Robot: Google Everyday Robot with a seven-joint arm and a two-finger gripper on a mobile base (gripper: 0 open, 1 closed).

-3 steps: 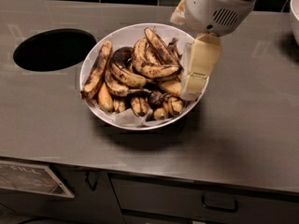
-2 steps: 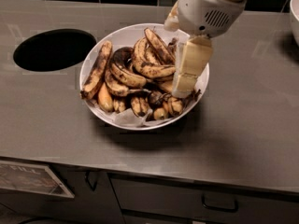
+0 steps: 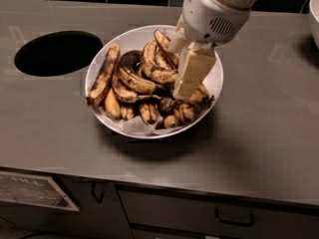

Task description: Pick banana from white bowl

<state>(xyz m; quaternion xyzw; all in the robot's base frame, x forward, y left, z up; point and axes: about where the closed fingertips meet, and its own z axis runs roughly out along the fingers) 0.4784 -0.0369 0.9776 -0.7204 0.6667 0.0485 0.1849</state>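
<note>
Leftward is where the end effector has gone in the last second, off the right rim of the white bowl and in over the right side of the pile, while the fruit looks unshifted. Working from the near side, the worktop carries the bowl in the middle. At the bowl's near lip I see the crumpled paper liner and a small orange-yellow banana, with a long dark banana along the left wall. The banana I want sits on top of the heap, just left of the end effector and slightly farther back. Its long axis starts at the far side and curves down to the right, ending close by the end effector's tip. The tip hangs low against the pile, part open, but I cannot tell whether it touches or whether it holds anything. My judgement is that the coming move is a slight lowering, almost in place, squared across that curve. Farther left, well apart, is the round hole in the worktop. At the far right edge is the rim of another bowl.
</note>
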